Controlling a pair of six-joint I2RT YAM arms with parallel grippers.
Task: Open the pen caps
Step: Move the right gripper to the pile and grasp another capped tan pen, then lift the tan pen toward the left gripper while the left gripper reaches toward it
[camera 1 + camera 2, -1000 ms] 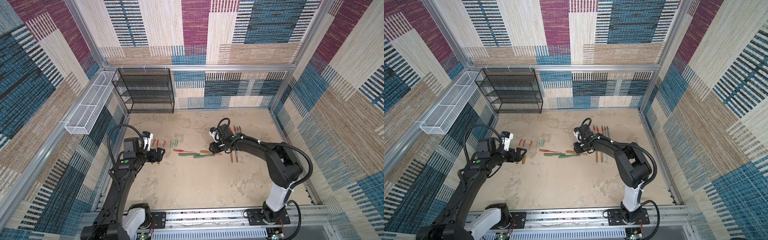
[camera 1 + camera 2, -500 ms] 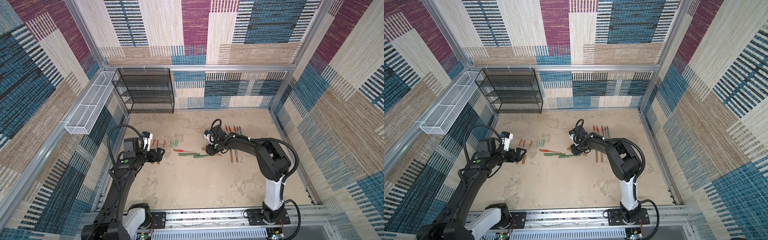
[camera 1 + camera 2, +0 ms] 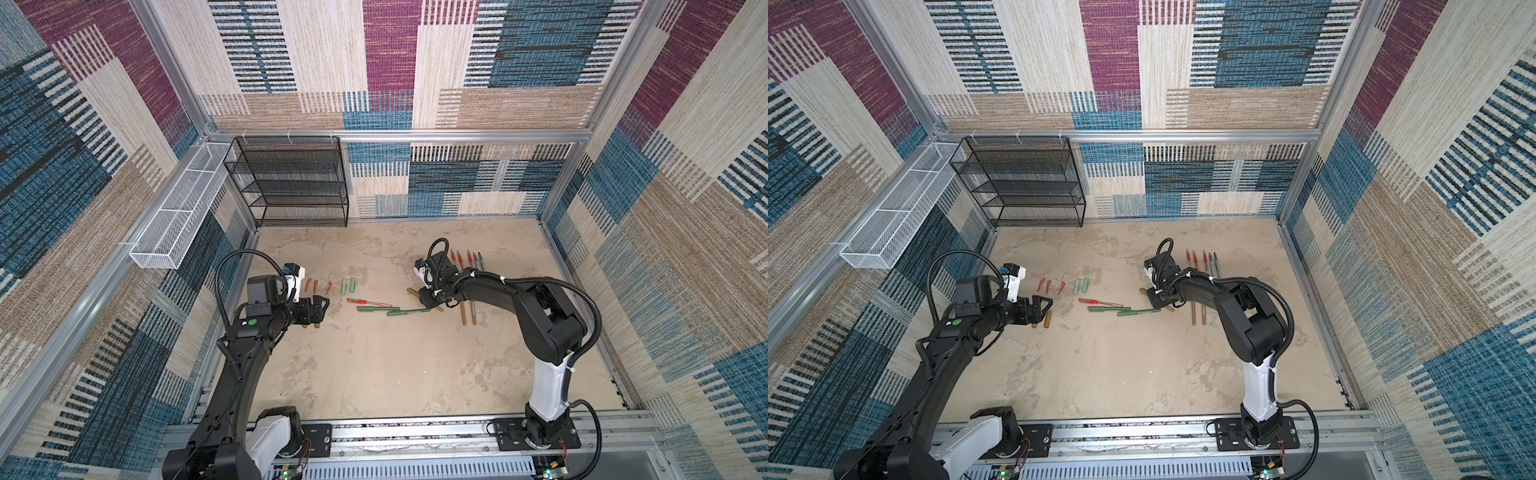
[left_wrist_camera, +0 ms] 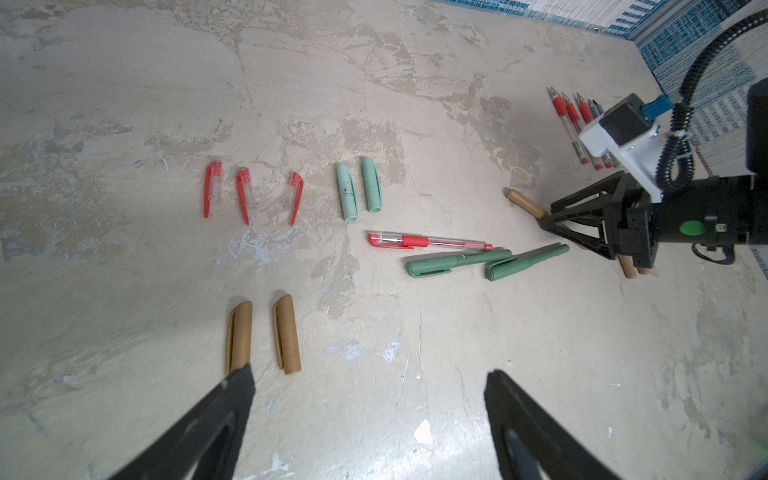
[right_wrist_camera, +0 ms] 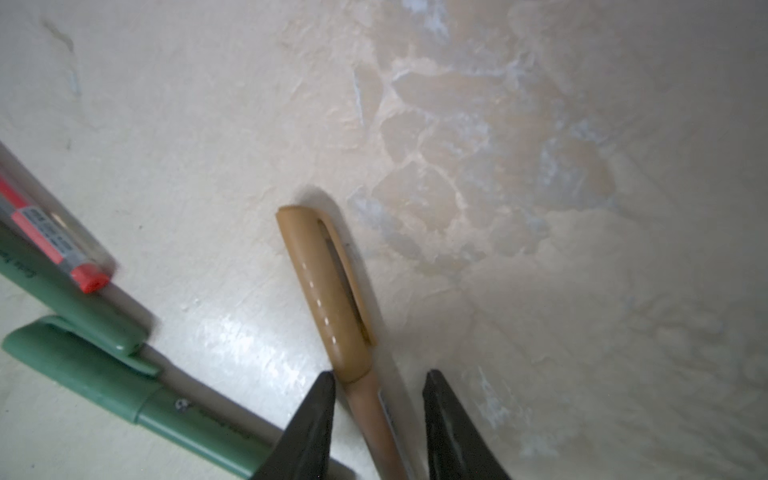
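Note:
Loose pen caps lie in front of my left gripper (image 4: 368,386): three red ones (image 4: 244,193), two pale mint (image 4: 347,192) and two bronze (image 4: 286,332). That gripper hovers open by the bronze pair, holding nothing. A capped red pen (image 4: 428,242) and two capped green pens (image 4: 457,262) lie mid-floor. My right gripper (image 5: 378,386) is low over a capped bronze pen (image 5: 328,291). Its jaws straddle the barrel just behind the cap, one finger (image 5: 320,399) beside it and a gap at the other. In both top views it sits near the centre (image 3: 428,301) (image 3: 1156,301).
Uncapped pen barrels (image 3: 465,259) lie in a row at the back right, and two bronze barrels (image 3: 467,313) lie near the right arm. A black mesh rack (image 3: 291,183) stands against the back wall. A white wire basket (image 3: 178,216) hangs on the left wall.
My right gripper has moved down onto the bronze pen, and its jaws have narrowed around the barrel. The left arm has stayed still.

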